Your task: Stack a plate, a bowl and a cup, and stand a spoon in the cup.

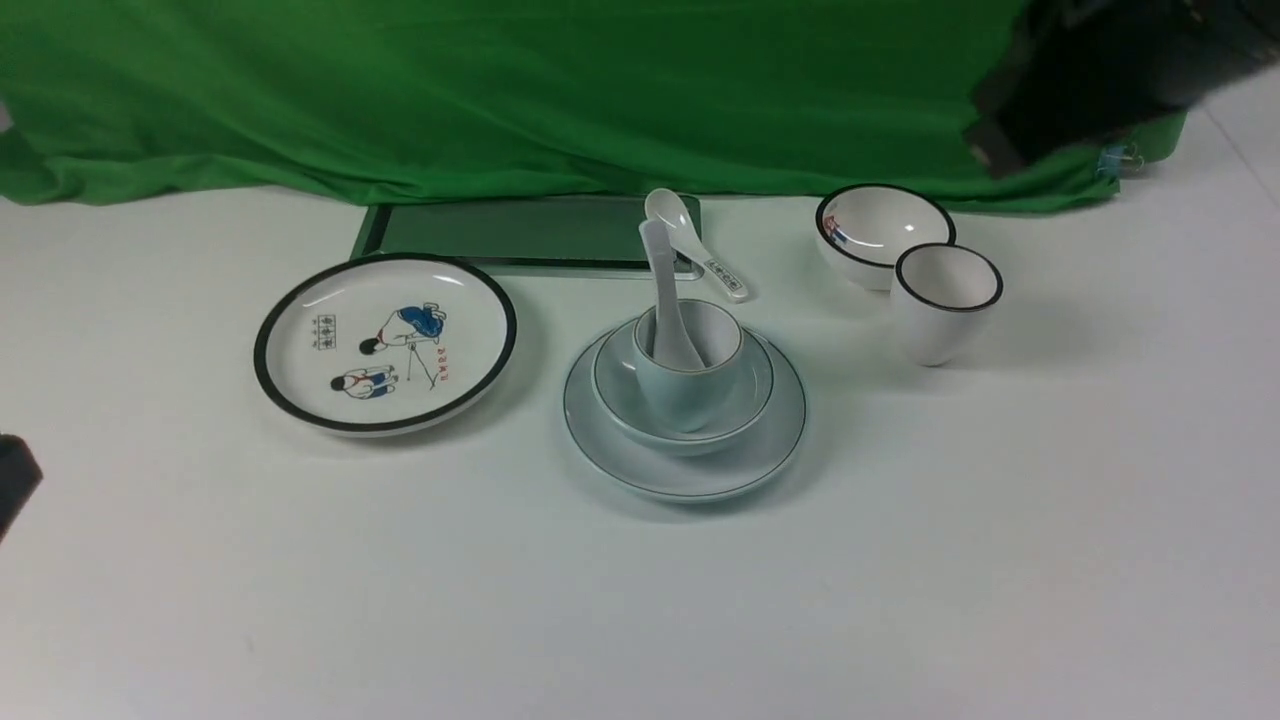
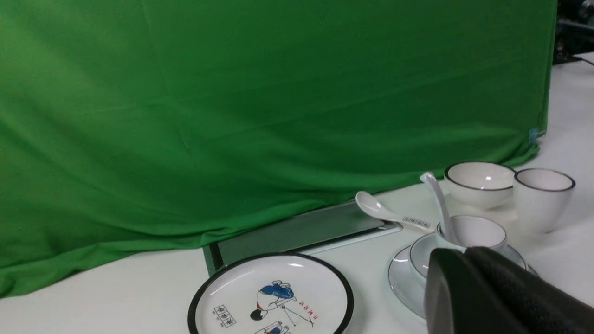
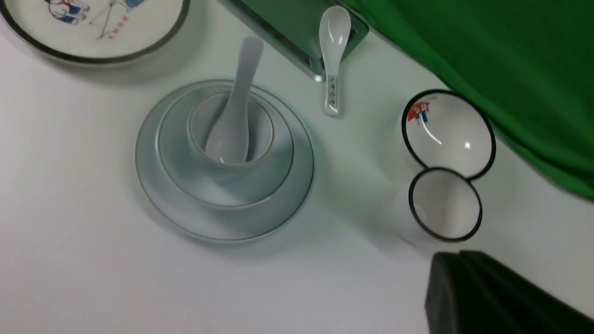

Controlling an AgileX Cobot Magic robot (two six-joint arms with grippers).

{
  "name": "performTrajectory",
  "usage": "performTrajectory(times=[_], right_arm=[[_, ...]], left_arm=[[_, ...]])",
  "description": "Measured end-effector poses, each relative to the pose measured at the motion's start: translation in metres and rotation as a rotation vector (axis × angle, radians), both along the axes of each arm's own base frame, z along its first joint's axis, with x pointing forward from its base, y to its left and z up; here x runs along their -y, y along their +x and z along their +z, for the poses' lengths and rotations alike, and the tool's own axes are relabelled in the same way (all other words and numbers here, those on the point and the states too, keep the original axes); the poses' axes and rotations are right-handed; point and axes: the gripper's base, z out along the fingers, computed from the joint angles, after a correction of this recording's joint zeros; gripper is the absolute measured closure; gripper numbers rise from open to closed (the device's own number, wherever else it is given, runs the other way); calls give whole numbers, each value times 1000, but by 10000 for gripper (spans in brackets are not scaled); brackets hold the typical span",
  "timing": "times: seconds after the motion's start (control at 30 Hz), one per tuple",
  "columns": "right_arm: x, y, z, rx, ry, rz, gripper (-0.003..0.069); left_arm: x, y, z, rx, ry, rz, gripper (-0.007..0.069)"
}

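The pale blue-green plate [image 1: 690, 478] lies mid-table. The matching bowl [image 1: 750, 395] sits on it and the handleless cup [image 1: 690, 395] stands in the bowl. The plain white spoon [image 1: 665, 300] stands in the cup, handle up and leaning back. The right wrist view shows the stack from above: plate [image 3: 153, 185], bowl [image 3: 274, 176], cup [image 3: 262, 134], spoon [image 3: 236, 111]. My left gripper [image 2: 459, 253] is shut and empty, raised at the table's left edge [image 1: 15, 485]. My right gripper [image 3: 457, 255] is shut and empty, raised at the far right [image 1: 1000, 140].
A black-rimmed cartoon plate [image 1: 385, 342] lies left of the stack. A printed-handle spoon [image 1: 700, 245] rests on a dark tray [image 1: 520, 235] behind. A black-rimmed white bowl [image 1: 883, 235] and cup [image 1: 945, 300] stand at the right. Green cloth [image 1: 500, 90] backs the table.
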Motion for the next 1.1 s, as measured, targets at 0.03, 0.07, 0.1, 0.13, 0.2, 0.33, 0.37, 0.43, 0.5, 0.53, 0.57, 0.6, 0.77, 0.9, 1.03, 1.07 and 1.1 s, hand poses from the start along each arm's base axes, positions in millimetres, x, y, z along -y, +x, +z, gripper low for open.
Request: performTrajectory(times=[0.03,0.07,0.1,0.13,0.2,0.33,0.37,0.43,0.5,0.53,0.57,0.6,0.77,0.9,1.03,1.07,1.1], right_arm=[[4,-7,-11,3,21,-8,646],[11,-21,-17,31,57,-12,646],[19,-36,-33,58,107,-16,646],[25,-49,-47,84,154,-17,646],[35,-71,-72,149,254,-11,646],[51,-102,-123,239,353,15,646],[58,-116,-144,331,421,43,646],[62,-127,-166,388,467,65,645],[65,-133,-178,434,502,81,644],[66,-138,-187,465,528,92,643],[68,-142,-195,483,549,100,641],[69,-144,-201,492,558,105,638],[71,-148,-214,474,559,104,621],[72,-149,-224,395,507,89,618],[79,-154,-229,342,465,42,609],[84,-157,-230,340,458,18,609],[85,-157,-230,341,457,8,609]], left_arm=[[0,-1,-1,5,-1,-2,661],[0,-1,-3,11,-3,-3,661],[0,-2,-5,11,-3,-4,661],[0,-1,-6,9,-4,-4,661],[0,-1,-9,3,-2,-4,661],[0,-1,-11,-4,0,-4,661],[0,0,-11,-4,0,-4,661],[0,0,-13,-9,1,-4,661],[0,0,-13,-10,2,-4,661],[0,0,-13,-10,2,-4,661],[0,0,-13,-10,3,-4,661],[0,0,-13,-10,3,-4,661],[0,0,-13,-10,3,-4,661],[0,0,-13,-10,3,-4,661],[0,0,-14,-12,-1,-5,661],[0,0,-14,-12,-1,-5,661],[0,0,-14,-12,-1,-5,661]])
